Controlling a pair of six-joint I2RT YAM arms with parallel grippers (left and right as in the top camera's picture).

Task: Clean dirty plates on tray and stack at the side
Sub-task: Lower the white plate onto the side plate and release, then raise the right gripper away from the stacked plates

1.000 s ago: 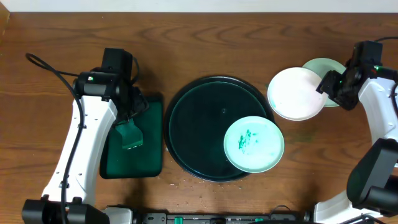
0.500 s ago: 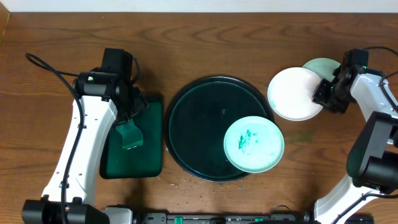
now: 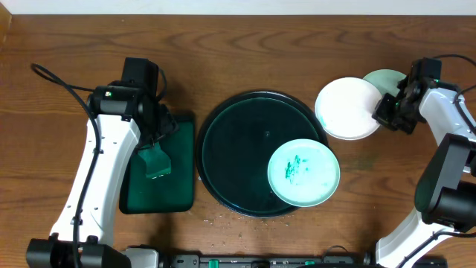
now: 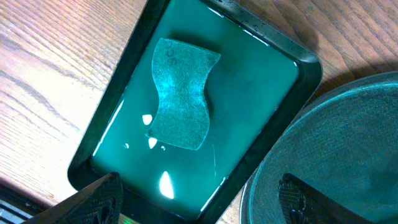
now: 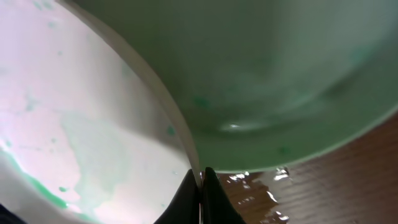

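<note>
A white plate smeared with teal marks (image 3: 303, 173) lies on the lower right of the round dark tray (image 3: 238, 149). To the right of the tray, a second white plate (image 3: 346, 109) overlaps a pale green plate (image 3: 383, 78). My right gripper (image 3: 388, 112) is shut on the right rim of that second plate. In the right wrist view its fingertips (image 5: 200, 186) pinch the thin rim, with the white plate (image 5: 74, 124) to the left and the green plate (image 5: 280, 81) above. My left gripper (image 4: 199, 180) hangs open over the rectangular tray, holding nothing.
A green sponge (image 4: 180, 93) lies in the wet rectangular dark green tray (image 4: 112, 118), left of the round tray (image 4: 336, 155). Water glistens on the wood by the right gripper. A black cable (image 3: 67, 85) loops at the far left.
My right gripper has closed onto the white plate's rim. That plate has slid slightly left. The left arm has stayed still.
</note>
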